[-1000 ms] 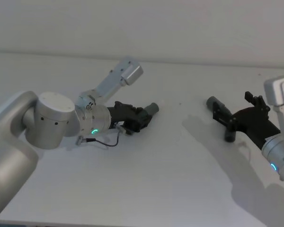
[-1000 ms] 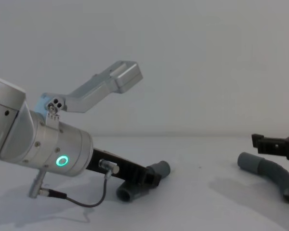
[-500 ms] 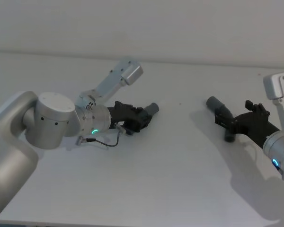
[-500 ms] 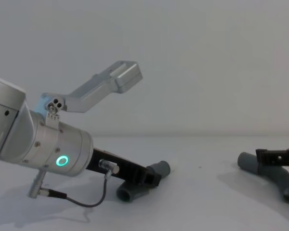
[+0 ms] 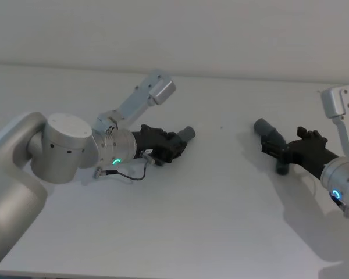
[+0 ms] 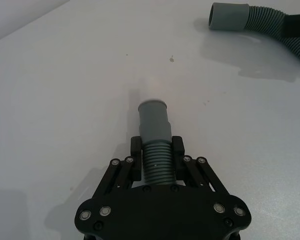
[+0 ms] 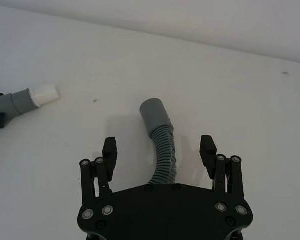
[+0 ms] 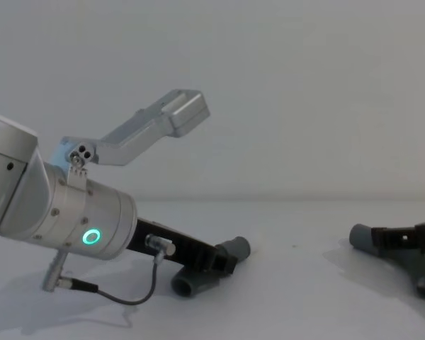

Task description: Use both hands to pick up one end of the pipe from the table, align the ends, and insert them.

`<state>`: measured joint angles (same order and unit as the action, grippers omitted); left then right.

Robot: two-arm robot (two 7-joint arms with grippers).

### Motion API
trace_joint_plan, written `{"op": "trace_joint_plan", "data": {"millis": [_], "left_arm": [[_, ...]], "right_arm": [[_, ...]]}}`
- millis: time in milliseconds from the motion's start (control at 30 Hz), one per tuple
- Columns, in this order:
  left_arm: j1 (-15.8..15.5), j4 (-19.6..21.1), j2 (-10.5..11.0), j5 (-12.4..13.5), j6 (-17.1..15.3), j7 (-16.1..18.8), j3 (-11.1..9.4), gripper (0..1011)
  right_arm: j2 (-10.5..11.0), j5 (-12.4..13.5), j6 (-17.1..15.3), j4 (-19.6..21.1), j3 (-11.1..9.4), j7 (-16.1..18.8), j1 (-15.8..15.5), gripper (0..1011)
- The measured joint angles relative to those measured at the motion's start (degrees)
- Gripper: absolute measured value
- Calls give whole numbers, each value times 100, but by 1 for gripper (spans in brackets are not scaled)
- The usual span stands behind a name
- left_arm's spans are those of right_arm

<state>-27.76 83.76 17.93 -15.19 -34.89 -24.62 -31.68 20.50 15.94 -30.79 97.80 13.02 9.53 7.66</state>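
On the left of the broad white matte table (image 5: 192,229), head view: the black plastic two-finger left gripper (image 5: 170,146) lies low, clamped on the short curved dark grey ribbed left pipe piece (image 5: 185,133). Its collar points toward the table's middle. On the right, the matching black right gripper (image 5: 282,152) sits over the dark grey curved right pipe piece (image 5: 266,129), which rests on the table.

Left wrist view: the jaws are pinched onto the ribbed section just behind the smooth collar. The hold looks centred; leave it alone.

Right wrist view: the jaws are spread wide, one of the fingers (image 7: 109,149) on each side of the ribbed hose, neither touching it. The round grey collar lies ahead of the fingertips. Far off, the white tube tip (image 7: 44,93) of the left pipe piece shows.

Step in hand, as I judge it: the right-hand grasp.
- Close on the ribs just behind the collar, leaving the collar free for mating.
- Keep the hose midway between the pads.
- Squeeze slowly, because a curved piece may roll or twist under an uneven pinch.

Chest view: the right gripper is level with the right pipe piece, close to the table.

Change against a second ago: the right gripper has dropped from above the right pipe piece to its height and moved forward to straddle it. The left gripper and its piece have not shifted.
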Motion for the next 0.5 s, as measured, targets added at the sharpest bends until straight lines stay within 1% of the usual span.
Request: {"op": "trace_joint_plan", "data": {"millis": [500], "left_arm": [[0, 0, 0, 0, 0, 0, 0, 343]], "right_arm": [[-95, -58, -94, -424, 78, 136, 267, 1004]]}}
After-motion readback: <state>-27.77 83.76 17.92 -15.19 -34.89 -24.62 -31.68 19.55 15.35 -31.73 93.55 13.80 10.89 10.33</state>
